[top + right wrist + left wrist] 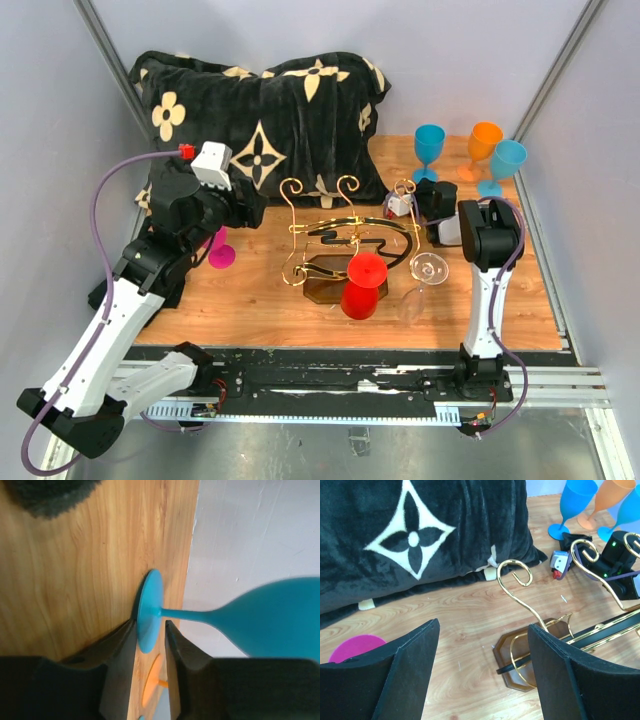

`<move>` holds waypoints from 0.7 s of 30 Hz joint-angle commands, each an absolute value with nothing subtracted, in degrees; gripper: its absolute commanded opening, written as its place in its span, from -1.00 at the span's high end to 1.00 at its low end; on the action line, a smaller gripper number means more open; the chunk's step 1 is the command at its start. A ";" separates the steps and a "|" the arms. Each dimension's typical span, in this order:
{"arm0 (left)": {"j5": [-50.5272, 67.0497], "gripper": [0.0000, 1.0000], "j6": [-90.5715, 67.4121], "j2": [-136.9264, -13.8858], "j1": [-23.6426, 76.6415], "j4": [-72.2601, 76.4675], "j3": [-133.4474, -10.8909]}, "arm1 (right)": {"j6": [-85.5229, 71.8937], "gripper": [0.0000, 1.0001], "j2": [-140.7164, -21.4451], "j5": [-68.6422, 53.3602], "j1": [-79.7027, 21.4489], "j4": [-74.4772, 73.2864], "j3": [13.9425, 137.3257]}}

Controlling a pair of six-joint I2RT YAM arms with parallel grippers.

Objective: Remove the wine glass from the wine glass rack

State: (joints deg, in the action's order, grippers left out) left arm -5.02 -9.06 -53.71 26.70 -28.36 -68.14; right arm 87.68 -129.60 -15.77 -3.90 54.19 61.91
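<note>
The gold wire wine glass rack (335, 232) stands mid-table on its dark brown base (322, 292). A red wine glass (362, 286) hangs upside down from its front arm. A clear wine glass (424, 280) hangs at its right arm. My left gripper (240, 212) is open and empty, left of the rack. In the left wrist view (482, 665) a gold scroll (516, 573) and the base (519, 661) lie just ahead. My right gripper (405, 195) is behind the rack. Its jaws (149, 624) stand narrowly apart, holding nothing, with a blue glass's foot (150, 611) just beyond the tips.
A black pillow (260, 125) with cream flowers lies at the back left. Two blue glasses (430, 150) (502, 166) and an orange glass (484, 146) stand at the back right. A pink glass (220, 250) stands beside my left gripper. Grey walls close both sides.
</note>
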 commanded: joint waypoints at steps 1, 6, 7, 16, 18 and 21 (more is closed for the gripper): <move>-3.29 -0.54 -9.41 -52.97 26.28 -26.09 -65.82 | 87.99 0.25 -127.87 -14.78 -4.73 49.69 60.37; -2.65 -0.53 -9.80 -52.91 26.28 -25.81 -64.93 | 86.69 -0.28 -126.40 -14.67 -4.75 47.10 59.12; -2.68 -0.53 -9.76 -52.99 26.29 -25.77 -65.02 | 86.50 -0.41 -125.96 -14.68 -4.72 45.92 59.06; -1.01 -0.53 -10.58 -52.49 26.28 -25.73 -64.20 | 84.73 -0.47 -118.66 -18.76 -3.34 20.47 62.34; -0.76 -0.53 -10.80 -52.38 26.28 -25.62 -64.07 | 83.78 -0.46 -117.09 -20.50 -2.73 12.73 64.71; -0.52 -0.52 -11.05 -52.07 26.28 -25.72 -64.02 | 81.40 -0.47 -114.87 -23.70 -1.60 1.74 69.01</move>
